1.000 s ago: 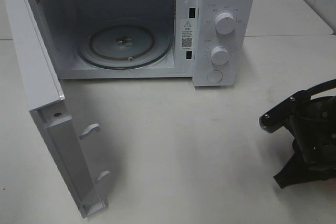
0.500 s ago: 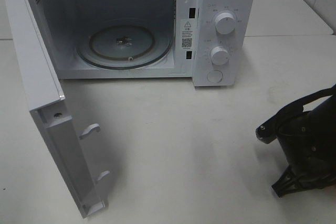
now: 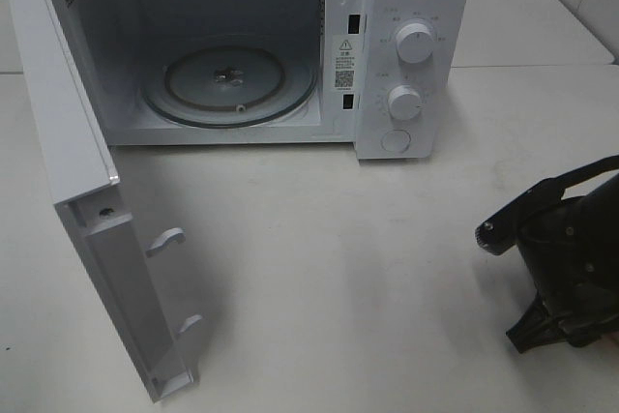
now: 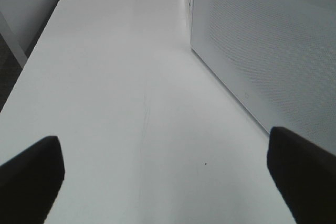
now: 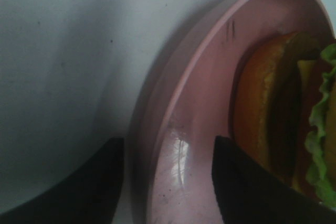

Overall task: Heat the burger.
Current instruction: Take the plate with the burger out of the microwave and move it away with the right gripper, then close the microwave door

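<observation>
one microwave [image 3: 242, 45] is standing open beside two grippers. one burger [image 5: 283, 124], orange bun and green lettuce frill, is sitting on one pink plate [image 5: 194, 129] on the white table [image 3: 338, 268]. the right gripper [image 5: 168, 182] is straddling the plate's rim, jaws parted; the left gripper [image 4: 165, 177] is gaping, gripping nothing.

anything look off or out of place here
Nothing looks spilled or damaged. The microwave stands with its door swung wide and its glass turntable bare. In the right wrist view the burger sits on the pink plate, whose rim runs between the right gripper's fingers.
</observation>
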